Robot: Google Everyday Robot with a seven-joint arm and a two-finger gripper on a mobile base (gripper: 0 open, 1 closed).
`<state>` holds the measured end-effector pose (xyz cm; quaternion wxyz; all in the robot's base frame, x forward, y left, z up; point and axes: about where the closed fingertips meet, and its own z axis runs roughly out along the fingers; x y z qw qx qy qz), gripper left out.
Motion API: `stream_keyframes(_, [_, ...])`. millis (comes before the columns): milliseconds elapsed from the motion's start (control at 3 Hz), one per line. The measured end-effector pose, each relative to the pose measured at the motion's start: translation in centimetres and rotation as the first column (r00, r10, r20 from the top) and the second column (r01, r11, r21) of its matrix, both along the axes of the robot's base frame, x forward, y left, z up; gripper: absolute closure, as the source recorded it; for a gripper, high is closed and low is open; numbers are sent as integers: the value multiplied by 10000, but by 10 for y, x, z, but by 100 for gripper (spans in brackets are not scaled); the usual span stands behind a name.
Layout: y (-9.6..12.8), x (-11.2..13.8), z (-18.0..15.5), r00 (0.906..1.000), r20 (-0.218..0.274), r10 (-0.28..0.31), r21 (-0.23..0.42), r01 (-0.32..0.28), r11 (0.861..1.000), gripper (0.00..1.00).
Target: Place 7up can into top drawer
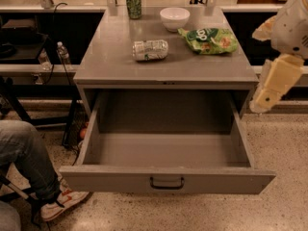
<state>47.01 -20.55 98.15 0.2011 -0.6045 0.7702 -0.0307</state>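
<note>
Grey cabinet (110,57), frame centre: flat top carrying four items.

Top drawer (166,179), 6 o'clock of the cabinet top: pulled fully out, front panel nearest the camera with a dark bar handle at its centre. Interior bare grey metal.

Seated person's leg (24,158), 8 o'clock of the frame: jeans and a white-and-red shoe on the speckled floor, beside the drawer's left corner.

Gripper (270,91), 3 o'clock of the frame: cream-coloured, hanging below the white arm, off the cabinet's right side and higher than its top. It holds nothing visible; it is open.

Green snack bag (209,40), 3 o'clock of the top's centre: lying flat.

White bowl (174,18), 12 o'clock: upright, near the rear edge.

7up can (150,50), just 8 o'clock of the top's centre: lying on its side, apart from all other items, well clear of the gripper, not in the drawer.

Darker green can (134,3), 11 o'clock: upright at the rear edge.
</note>
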Motion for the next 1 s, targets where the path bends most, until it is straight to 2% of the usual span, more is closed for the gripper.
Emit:
stream_keyframes(333, [30,64,-1,9973,497,546,569,-574,9967,0])
stream_keyframes(667, [70,128,-5,9921,850,922,952,-1002,9904,0])
stream_keyframes(1000, [108,180,-12,9870,981,1271,1072,-1375,9847,0])
